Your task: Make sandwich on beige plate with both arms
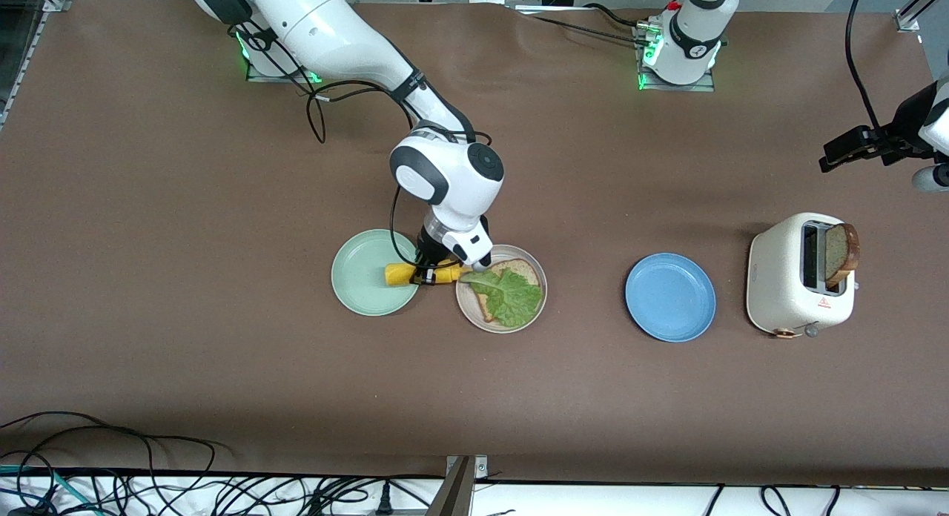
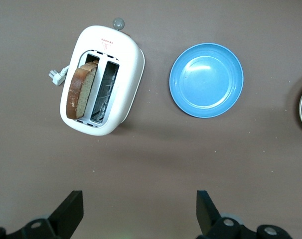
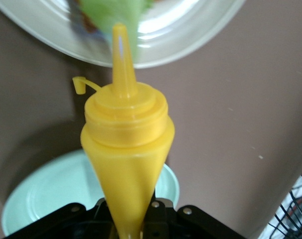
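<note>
The beige plate [image 1: 501, 288] lies near the middle of the brown table [image 1: 185, 204], a little toward the front camera's edge. On it rests one slice of speckled bread [image 1: 511, 271] with a ruffled green lettuce leaf [image 1: 508, 295] spread over most of it; no second slice covers the leaf. Just beside it, toward the right arm's end, is the mint-green plate [image 1: 363, 279], bare inside.

The right gripper [image 1: 428, 271] is clamped on a yellow squeeze bottle [image 1: 419, 273], holding it on its side over the gap between those two plates. The bottle's nozzle [image 3: 121, 59] points at the beige plate's rim and reaches the lettuce's edge, its small cap [image 3: 79, 84] hanging off to one side.

Toward the left arm's end lies the blue plate [image 1: 670, 297], with nothing in it. Next along stands a white toaster [image 1: 793, 286]; one slot holds a brown-crusted bread slice [image 1: 842, 253] sticking up and leaning, the other slot is vacant.

The left gripper [image 2: 140, 214] waits in the air with its fingers spread wide, gripping nothing, over bare table near the toaster.
</note>
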### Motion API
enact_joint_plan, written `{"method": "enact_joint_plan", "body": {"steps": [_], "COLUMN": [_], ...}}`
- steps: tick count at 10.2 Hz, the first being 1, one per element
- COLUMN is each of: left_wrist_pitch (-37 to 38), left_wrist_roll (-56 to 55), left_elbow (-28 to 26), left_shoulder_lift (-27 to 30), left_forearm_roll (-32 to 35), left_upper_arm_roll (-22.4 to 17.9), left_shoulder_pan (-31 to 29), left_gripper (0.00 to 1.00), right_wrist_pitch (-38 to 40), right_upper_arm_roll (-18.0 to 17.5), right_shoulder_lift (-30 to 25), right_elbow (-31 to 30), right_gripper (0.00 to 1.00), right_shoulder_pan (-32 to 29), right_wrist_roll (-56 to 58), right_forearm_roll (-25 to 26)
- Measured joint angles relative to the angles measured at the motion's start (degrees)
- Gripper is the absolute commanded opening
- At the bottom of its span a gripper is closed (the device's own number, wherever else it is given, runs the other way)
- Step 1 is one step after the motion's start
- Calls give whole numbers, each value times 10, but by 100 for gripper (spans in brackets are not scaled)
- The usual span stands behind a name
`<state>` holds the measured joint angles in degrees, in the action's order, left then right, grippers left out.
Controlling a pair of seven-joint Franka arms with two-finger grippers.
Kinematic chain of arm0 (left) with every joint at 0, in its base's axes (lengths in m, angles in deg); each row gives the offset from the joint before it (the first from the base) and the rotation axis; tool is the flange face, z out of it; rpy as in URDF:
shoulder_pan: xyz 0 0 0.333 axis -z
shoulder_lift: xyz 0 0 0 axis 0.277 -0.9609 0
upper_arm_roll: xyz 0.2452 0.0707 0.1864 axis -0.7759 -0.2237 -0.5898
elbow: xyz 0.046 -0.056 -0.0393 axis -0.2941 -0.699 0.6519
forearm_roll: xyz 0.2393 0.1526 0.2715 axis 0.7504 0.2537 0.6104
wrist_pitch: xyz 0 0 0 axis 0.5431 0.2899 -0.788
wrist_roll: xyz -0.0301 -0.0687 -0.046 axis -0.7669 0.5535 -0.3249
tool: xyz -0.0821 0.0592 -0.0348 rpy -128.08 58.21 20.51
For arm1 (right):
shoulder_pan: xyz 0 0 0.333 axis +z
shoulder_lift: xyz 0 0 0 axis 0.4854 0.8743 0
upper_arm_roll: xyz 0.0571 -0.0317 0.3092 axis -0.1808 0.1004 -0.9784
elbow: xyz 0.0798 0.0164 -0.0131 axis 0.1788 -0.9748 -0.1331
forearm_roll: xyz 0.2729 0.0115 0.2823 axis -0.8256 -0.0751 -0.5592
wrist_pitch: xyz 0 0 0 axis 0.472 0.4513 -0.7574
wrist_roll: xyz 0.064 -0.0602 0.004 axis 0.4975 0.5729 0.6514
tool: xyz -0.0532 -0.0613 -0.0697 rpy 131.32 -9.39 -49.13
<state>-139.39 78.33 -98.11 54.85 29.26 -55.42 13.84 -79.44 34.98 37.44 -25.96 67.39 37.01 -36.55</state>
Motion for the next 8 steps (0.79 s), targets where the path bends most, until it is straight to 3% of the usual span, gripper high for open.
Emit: {"method": "enact_joint_plan", "body": {"steps": [3,8], "left_wrist_pitch": [0,-1], "left_wrist_roll": [0,0], "left_elbow": [0,4], "left_shoulder_lift": [-1,-13], "left_forearm_roll": [0,0], "left_upper_arm_roll": [-2,-5], "left_shoulder_pan": [0,-8], "left_gripper": [100,100], "right_wrist_pitch": [7,16], "right_upper_arm_roll": [-2,4], "right_shoulder_lift": [-50,-157], "right_elbow": [5,-47], "right_gripper": [0,0], "right_shoulder_pan": [-39,-121], "right_wrist_roll": [11,24], "right_forearm_roll": [-66,-246]}}
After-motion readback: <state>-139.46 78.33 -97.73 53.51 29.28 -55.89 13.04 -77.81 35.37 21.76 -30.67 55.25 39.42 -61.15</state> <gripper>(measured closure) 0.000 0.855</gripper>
